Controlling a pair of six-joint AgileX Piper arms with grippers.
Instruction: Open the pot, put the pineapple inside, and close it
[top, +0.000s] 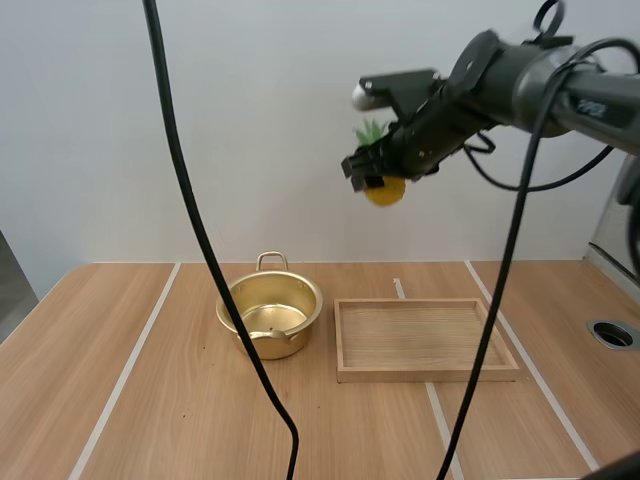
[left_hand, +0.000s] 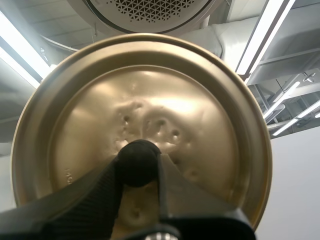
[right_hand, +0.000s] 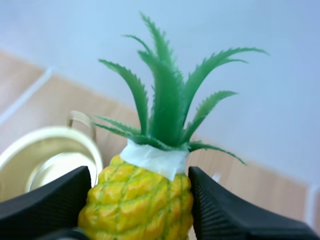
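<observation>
Left gripper (left_hand: 139, 172) pinches the lid (left_hand: 200, 100) by its knob (left_hand: 137, 156). Right gripper (right_hand: 139, 187) clamps the pineapple (right_hand: 135, 207) high over the table (top: 150, 400). Next it probably must be lowered into the open pot (top: 285, 340).

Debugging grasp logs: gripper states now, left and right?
Left gripper: shut on the lid, by its knob.
Right gripper: shut on the pineapple.

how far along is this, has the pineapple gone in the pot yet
Done: the pot stands open and empty on the table, and the left gripper pinches the lid by its knob. In hand: the right gripper grips the pineapple high above the table, not yet in the pot. Left: lower the pineapple in, then put the lid on.
</observation>
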